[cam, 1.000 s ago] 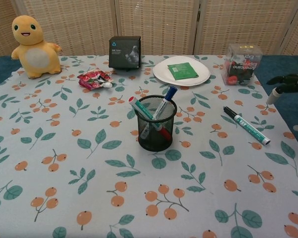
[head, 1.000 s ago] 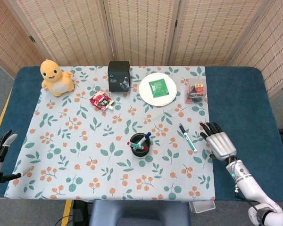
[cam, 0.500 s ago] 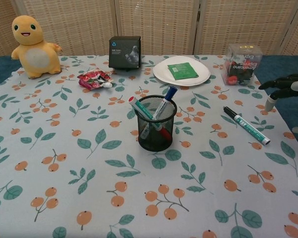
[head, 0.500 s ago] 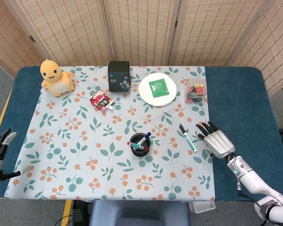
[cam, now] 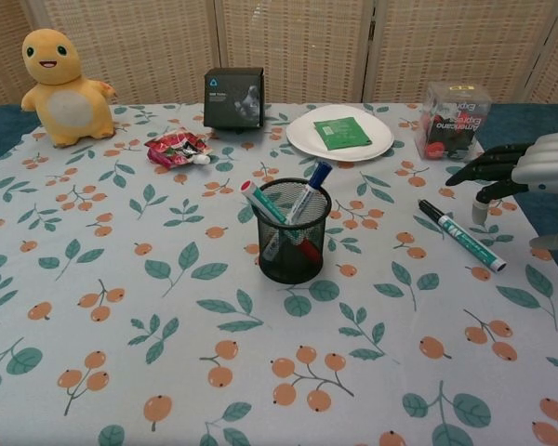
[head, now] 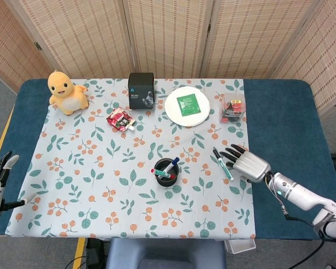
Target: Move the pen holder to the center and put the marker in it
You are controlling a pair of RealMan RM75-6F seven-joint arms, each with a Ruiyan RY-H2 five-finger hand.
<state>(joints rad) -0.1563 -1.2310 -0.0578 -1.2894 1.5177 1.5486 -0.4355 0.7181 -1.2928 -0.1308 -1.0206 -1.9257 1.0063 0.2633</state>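
Fingers: the dark fingertips [head: 231, 152] of the right hand [head: 247, 165] are spreading apart and holding nothing, reaching toward the marker without touching it.
Right hand: it is hovering low over the right edge of the tablecloth [head: 101, 168], palm down, just right of the marker; in the chest view the right hand [cam: 525, 169] is showing at the right border.
Left hand: the left hand [head: 0, 171] is hanging off the near left corner of the table [head: 280, 112], fingers apart and gripping nothing.
Marker: the marker [head: 223, 164] with a green band is lying flat on the tablecloth, pointing far-left, to the right of the pen holder; the marker [cam: 461, 235] is sitting apart from the hand in the chest view.
Pen holder: the black mesh pen holder [head: 166, 172] is standing upright near the middle of the cloth, carrying several pens; the pen holder [cam: 293, 231] is showing red and blue caps.
Far side: a plush toy [head: 67, 92], a black box [head: 141, 90], a red packet [head: 120, 119], a white plate [head: 186, 106] bearing a green sachet [head: 186, 104], and a clear box [head: 233, 109] are resting along the far edge.
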